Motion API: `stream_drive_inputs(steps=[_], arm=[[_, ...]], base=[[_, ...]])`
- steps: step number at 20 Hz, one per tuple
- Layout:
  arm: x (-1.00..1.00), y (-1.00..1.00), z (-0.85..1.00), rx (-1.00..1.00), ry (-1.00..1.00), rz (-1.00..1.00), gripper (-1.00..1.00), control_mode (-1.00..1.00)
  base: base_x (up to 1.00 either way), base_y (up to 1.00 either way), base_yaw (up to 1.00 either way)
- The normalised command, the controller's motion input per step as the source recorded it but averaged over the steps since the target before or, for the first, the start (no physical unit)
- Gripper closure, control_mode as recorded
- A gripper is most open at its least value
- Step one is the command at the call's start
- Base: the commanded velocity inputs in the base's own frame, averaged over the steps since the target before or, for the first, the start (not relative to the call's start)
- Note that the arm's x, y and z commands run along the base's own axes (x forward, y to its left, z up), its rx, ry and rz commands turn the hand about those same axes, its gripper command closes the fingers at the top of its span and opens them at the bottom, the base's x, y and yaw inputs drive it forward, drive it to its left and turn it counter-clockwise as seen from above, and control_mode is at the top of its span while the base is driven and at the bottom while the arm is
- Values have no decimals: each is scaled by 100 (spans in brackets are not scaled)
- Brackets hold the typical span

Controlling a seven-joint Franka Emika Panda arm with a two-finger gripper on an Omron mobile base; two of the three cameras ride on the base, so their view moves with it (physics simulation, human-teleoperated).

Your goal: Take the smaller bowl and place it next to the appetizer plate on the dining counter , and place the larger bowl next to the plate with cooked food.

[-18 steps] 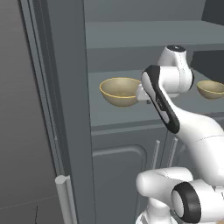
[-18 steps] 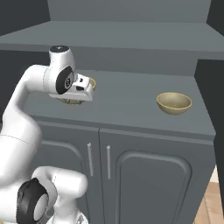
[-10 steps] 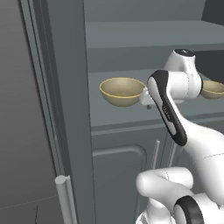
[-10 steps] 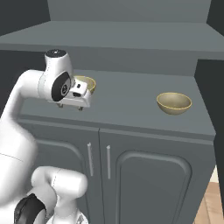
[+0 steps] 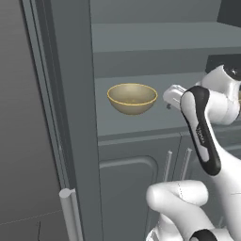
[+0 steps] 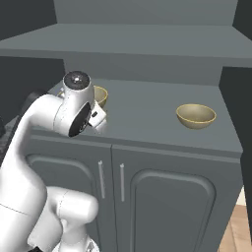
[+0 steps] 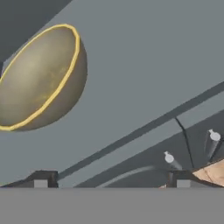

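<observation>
Glossy white rounded shells are seen on the arm (image 5: 221, 101), with a dark band along the forearm and dark round joint caps; two small dark tips are shown on the tool (image 7: 109, 181).

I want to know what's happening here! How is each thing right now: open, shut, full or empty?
gripper: jaws open, holding nothing, beside a bowl without touching it.
bowl by the gripper: upright on the counter, empty.
other bowl: upright on the counter, empty, standing alone.
cabinet doors: shut.
</observation>
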Motion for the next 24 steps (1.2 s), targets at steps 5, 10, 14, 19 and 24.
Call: stream_drive_inputs(steps=[5,10,14,19,24], arm=[[0,-18,15,62,-22,-12,-100,-100],[24,8,0,51,-22,-11,-100,-100],[47,10,0,16,0,-17,-100,-100],[67,26,2,0,22,-8,-100,-100],[61,1,-9,0,9,-1,-100,-100]], base=[[0,0,0],[0,0,0],[0,0,0],[0,0,0],[0,0,0]])
